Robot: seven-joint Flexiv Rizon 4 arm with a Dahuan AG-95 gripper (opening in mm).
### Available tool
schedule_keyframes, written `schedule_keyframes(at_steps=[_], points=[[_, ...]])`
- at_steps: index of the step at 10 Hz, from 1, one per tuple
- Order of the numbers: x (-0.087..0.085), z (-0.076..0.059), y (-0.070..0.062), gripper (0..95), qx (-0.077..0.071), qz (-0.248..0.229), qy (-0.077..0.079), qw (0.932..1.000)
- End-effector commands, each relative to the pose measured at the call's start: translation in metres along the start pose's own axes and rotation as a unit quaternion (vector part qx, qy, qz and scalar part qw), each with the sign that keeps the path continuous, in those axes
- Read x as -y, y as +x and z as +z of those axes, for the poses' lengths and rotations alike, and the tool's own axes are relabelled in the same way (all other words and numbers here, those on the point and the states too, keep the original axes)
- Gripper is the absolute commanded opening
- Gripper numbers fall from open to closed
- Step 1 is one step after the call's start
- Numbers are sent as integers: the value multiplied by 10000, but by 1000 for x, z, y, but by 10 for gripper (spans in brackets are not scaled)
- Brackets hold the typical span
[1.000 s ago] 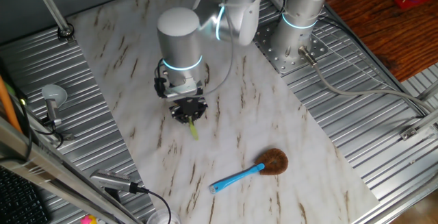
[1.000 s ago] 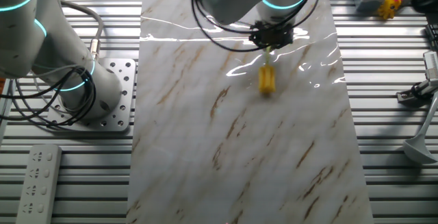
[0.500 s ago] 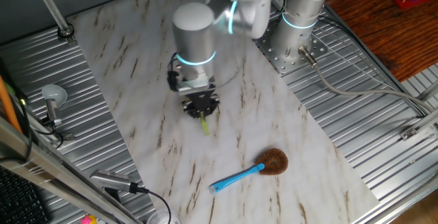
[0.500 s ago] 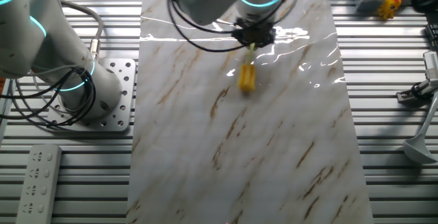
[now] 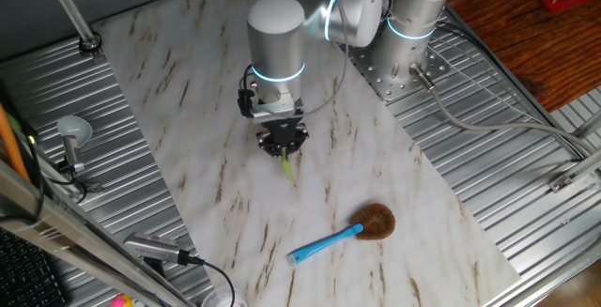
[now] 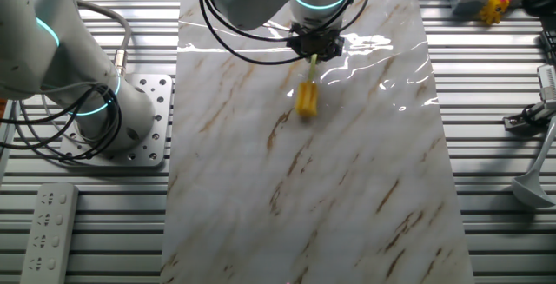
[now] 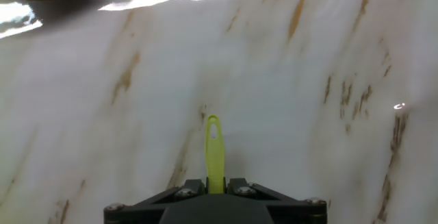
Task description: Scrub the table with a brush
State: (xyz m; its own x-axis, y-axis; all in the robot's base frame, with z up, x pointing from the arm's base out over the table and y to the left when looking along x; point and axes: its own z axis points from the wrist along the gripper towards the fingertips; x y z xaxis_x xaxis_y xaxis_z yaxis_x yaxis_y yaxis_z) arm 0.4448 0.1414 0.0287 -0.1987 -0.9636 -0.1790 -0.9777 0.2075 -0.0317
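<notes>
Gripper clamped w/ fingers narrow on thin yellow-green handle of brush, yellow bristle head down on marble table near its far middle, handle tip poking up between fingers in hand view; blue-handled brush lying well apart.

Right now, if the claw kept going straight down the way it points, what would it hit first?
The claw points down at the table, gripping the brush. The brush's yellow head would press into the marble first; it seems to be at the surface already, though depth is unclear.
</notes>
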Motion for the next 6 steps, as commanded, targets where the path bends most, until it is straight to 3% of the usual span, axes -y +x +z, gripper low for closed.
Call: schedule_keyframes(at_steps=[1,6], points=[[11,1,-5,0,-43,-146,92,9998],[46,4,-28,0,-122,-214,89,9997]])
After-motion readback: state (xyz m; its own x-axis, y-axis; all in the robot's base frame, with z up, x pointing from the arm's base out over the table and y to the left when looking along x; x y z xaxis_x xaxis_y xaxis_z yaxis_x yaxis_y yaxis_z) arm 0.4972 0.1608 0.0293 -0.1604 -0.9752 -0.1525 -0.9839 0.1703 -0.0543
